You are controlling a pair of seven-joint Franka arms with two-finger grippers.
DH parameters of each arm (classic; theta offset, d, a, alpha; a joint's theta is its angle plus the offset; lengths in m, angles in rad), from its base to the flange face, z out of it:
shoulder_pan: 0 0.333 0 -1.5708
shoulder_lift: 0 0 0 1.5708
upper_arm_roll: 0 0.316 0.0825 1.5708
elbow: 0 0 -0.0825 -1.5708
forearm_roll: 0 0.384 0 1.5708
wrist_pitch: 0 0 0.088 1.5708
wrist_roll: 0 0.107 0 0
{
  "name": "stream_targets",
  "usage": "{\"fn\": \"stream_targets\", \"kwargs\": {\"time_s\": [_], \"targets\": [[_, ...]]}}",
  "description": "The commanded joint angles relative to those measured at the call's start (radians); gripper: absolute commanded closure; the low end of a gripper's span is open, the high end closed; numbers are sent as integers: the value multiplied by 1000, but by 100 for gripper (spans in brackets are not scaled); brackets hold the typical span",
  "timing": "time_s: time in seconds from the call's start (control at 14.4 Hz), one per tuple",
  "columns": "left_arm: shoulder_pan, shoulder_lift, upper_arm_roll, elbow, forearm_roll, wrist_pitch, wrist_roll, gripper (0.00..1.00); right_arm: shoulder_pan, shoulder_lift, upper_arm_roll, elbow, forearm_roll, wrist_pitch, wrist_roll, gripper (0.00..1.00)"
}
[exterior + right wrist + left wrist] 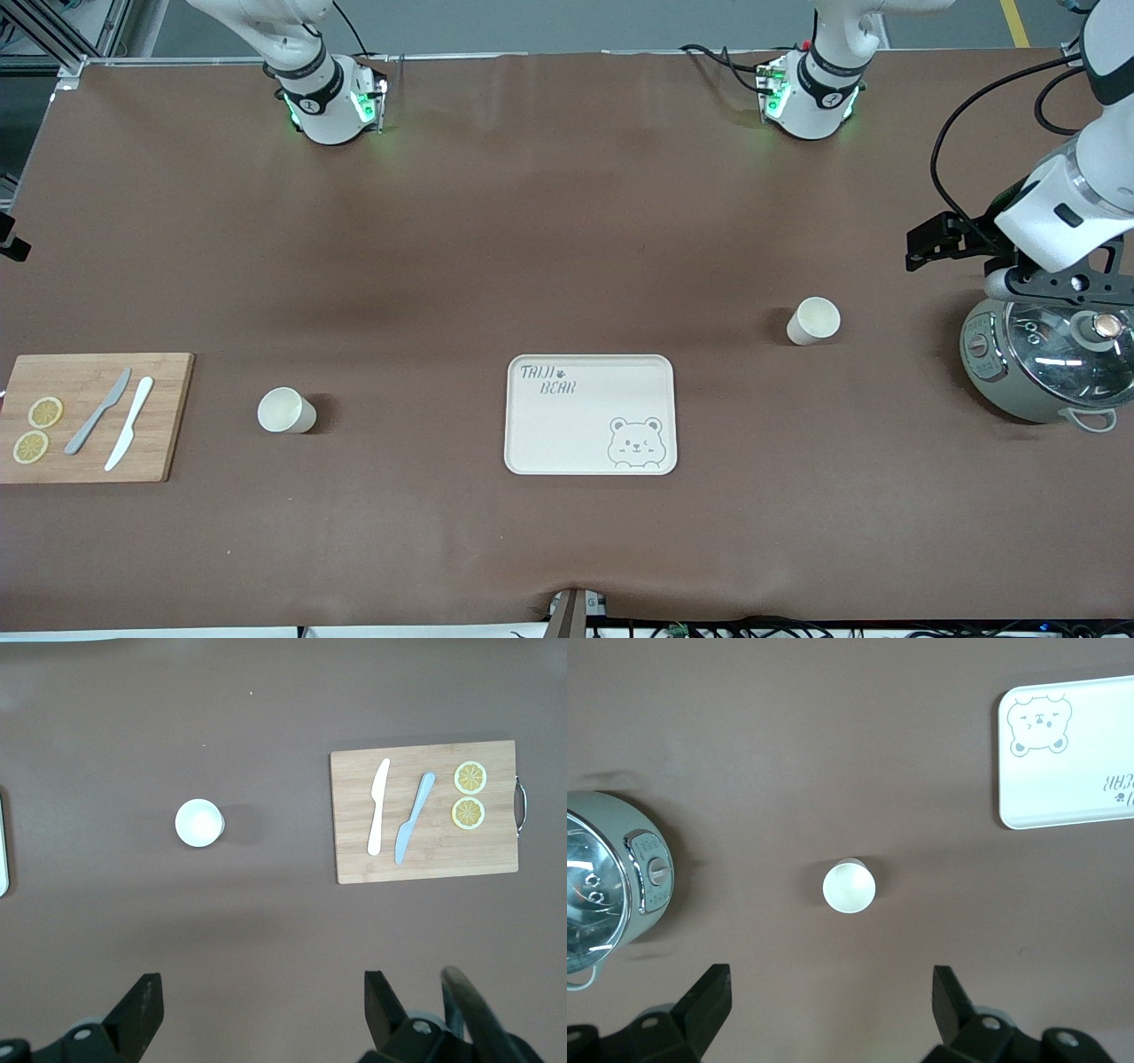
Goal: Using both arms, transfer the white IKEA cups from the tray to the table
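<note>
Both small cream-white handleless cups (813,320) (285,411) are standing on the brown matte tabletop (532,221), flanking the empty cream bear-printed tray (590,414). The left gripper (831,1005) and right gripper (262,1010) are hovering spread wide and empty, each held high above the table.

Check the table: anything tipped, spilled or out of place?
Nothing stands out. Both cups stand upright on the table, the tray is bare and square, and both knives and lemon slices lie tidy on the cutting board.
</note>
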Motion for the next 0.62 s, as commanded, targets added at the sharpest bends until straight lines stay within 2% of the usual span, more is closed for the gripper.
{"fn": "stream_targets", "kwargs": {"time_s": [0.0,0.21,0.55], "targets": [[30,0,-16,13,16,-5,10,0,-21,12,17,24,1,-17,-14,0],[71,9,-57,13,17,8,12,0,-21,12,17,24,0,-17,-14,0],[72,9,-59,12,25,26,13,0,-21,12,17,24,-2,-17,-14,0]]}}
